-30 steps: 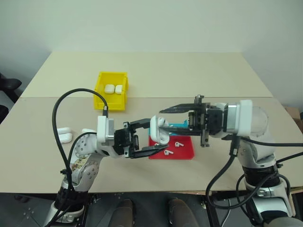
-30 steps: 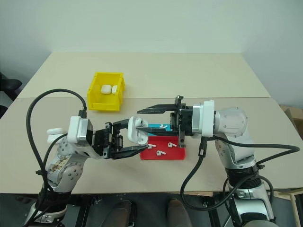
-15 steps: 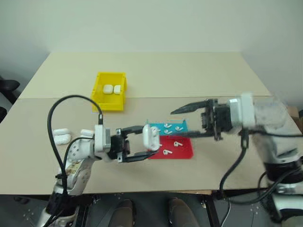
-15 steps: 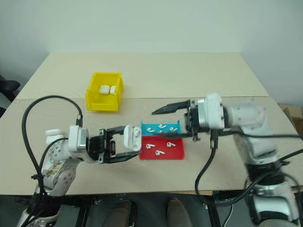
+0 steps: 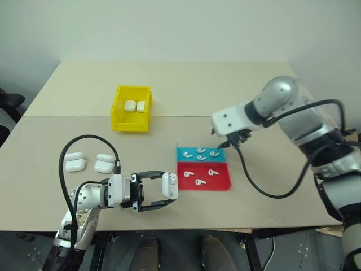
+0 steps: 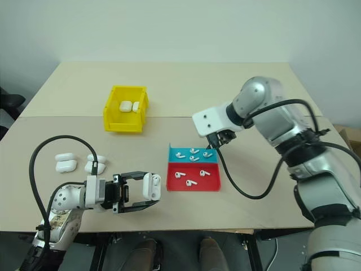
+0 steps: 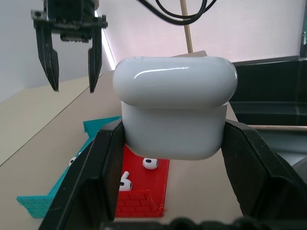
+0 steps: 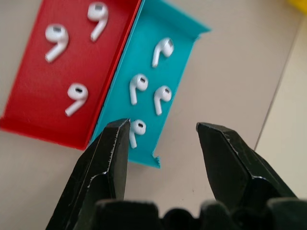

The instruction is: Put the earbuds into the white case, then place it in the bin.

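Lowered left gripper [image 5: 159,190] clamps glossy rounded white case [image 5: 170,186]

- looks like a lab or robot test space, not a home
- plain beige table [image 5: 186,84] set against a bare pale wall [image 5: 180,28], nothing decorative around
- props laid out neatly: yellow bin [image 5: 132,107], red-and-teal tray [image 5: 221,184], identical white cases [image 5: 74,162]
- edge of a black office chair [image 5: 8,104] beside the table
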`<control>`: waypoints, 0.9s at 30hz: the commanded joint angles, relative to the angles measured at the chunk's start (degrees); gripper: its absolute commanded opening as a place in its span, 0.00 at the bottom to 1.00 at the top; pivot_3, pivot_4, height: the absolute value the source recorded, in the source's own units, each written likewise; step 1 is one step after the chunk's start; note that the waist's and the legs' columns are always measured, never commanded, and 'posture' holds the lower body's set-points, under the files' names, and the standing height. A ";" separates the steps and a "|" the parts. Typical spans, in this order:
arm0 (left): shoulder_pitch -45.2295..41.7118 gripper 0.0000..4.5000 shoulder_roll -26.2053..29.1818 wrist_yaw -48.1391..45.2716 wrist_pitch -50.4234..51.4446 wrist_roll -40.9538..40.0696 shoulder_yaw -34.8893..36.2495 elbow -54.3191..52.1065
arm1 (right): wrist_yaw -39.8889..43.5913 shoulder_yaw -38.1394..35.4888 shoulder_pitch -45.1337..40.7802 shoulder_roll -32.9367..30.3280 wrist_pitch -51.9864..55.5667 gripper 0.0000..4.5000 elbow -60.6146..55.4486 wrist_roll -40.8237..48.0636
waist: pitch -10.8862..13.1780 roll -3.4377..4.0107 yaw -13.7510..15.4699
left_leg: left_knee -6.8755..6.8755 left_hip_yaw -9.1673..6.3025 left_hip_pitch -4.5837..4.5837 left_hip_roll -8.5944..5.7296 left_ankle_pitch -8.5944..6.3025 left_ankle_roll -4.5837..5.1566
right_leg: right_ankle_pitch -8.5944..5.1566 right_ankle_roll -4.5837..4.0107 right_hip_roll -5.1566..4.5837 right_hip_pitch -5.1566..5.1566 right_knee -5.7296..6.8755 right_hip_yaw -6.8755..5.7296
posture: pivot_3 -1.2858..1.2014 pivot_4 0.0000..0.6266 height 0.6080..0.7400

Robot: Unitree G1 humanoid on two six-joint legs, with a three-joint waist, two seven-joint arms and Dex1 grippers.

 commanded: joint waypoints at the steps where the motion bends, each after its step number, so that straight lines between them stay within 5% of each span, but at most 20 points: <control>1: -0.22 0.61 -0.42 0.98 -1.95 0.39 -0.48 -1.10 | 1.18 2.29 -4.95 3.30 -7.30 0.60 8.46 -5.66 | 0.00 0.00 -0.08 | 0.00 0.01 -0.02 0.00 0.00 0.00 | 0.01 0.00 0.00 -0.02 0.00 0.00 | 0.52 0.24 1.00; 14: -0.01 0.61 -0.02 3.12 -1.68 0.99 -1.14 -2.07 | -2.50 4.34 -8.83 13.35 -18.61 0.60 30.00 -14.86 | 0.01 0.03 -0.24 | -0.08 0.00 0.05 0.00 0.00 0.00 | 0.02 -0.02 -0.02 -0.01 0.08 -0.01 | 0.52 0.24 1.00; 27: -0.05 0.61 0.15 3.90 -2.01 1.39 -1.46 -2.13 | -4.26 3.72 -8.27 16.13 -20.70 0.60 34.93 -16.53 | 0.01 0.03 -0.94 | -0.08 -0.03 0.08 0.00 0.00 0.00 | 0.02 -0.03 -0.02 0.00 0.16 -0.01 | 0.52 0.24 1.00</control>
